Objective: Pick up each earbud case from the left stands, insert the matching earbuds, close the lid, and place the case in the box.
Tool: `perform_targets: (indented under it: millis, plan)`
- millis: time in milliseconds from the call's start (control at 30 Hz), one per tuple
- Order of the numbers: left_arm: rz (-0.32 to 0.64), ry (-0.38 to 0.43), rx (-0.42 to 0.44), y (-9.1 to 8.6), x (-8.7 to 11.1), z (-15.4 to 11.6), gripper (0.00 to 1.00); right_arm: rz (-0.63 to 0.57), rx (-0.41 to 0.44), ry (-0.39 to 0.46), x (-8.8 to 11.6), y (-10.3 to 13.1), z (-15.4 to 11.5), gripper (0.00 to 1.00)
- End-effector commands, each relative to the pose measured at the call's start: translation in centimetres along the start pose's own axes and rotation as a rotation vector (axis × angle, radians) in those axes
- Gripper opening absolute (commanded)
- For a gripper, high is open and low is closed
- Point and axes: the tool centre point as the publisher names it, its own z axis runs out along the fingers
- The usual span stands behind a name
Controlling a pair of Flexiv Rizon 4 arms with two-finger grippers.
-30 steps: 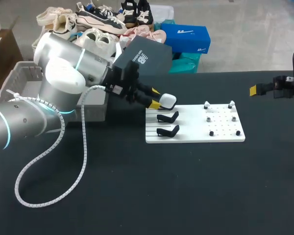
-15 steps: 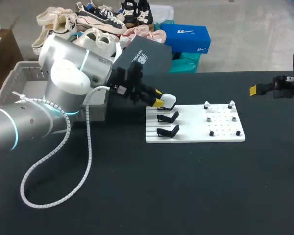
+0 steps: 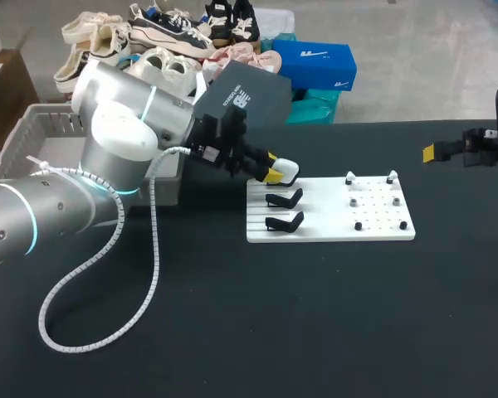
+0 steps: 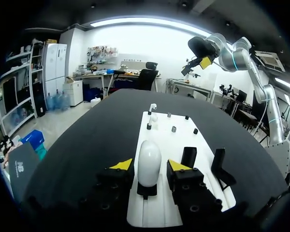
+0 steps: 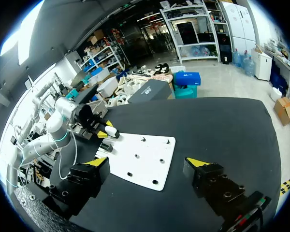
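Observation:
A white earbud case (image 3: pixel 287 171) stands upright on the far stand at the left end of the white board (image 3: pixel 328 228). My left gripper (image 3: pixel 272 174) comes at it from the left. In the left wrist view the case (image 4: pixel 149 163) sits between the yellow-tipped fingers (image 4: pixel 122 166), which stand close on both sides with small gaps, so the gripper is not yet shut on it. Two black stands (image 3: pixel 284 199) nearer me are empty. Small earbuds (image 3: pixel 349 177) sit on pegs at the board's right end. My right gripper (image 5: pixel 147 164) hangs wide open and empty, far off at the table's right (image 3: pixel 436 152).
A grey crate (image 3: pixel 29 137) stands at the table's left edge, behind my left arm. The arm's white cable (image 3: pixel 108 274) loops over the black tabletop in front. In the left wrist view the two empty stands (image 4: pixel 189 157) rise just beside the gripper.
My left gripper has slid a little further onto the white case and its fingers have narrowed around it. The right arm has not moved.

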Motion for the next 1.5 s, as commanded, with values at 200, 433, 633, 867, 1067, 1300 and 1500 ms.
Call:
perform_targets:
  millis: [200, 433, 633, 867, 1067, 1300, 1500]
  plan:
    - [-0.001, 0.011, 0.010, 0.8, 0.4, 0.5, 0.43, -0.002, -0.009, 0.001, 0.0, -0.2, 0.1, 1.00]
    - [-0.007, 0.003, 0.002, 0.8, 0.4, 0.4, 0.42, -0.002, -0.009, 0.001, 0.0, -0.2, 0.1, 1.00]
    - [-0.001, -0.003, 0.006, 0.5, 0.3, 0.6, 0.34, -0.002, -0.009, 0.001, 0.0, -0.2, 0.1, 1.00]
    - [0.002, -0.014, 0.012, 0.1, 0.2, 0.7, 0.00, -0.002, -0.009, 0.001, 0.0, -0.2, 0.1, 1.00]
    - [0.000, -0.061, -0.008, -0.3, -0.6, -1.0, 0.00, -0.002, -0.009, 0.001, 0.0, -0.2, 0.1, 1.00]
    - [0.035, -0.158, -0.005, -2.9, -3.9, -4.3, 0.00, -0.002, -0.009, 0.001, 0.0, -0.2, 0.1, 1.00]
    - [0.113, -0.269, 0.001, -7.3, -7.7, -6.2, 0.00, -0.002, -0.009, 0.001, 0.0, -0.2, 0.1, 1.00]
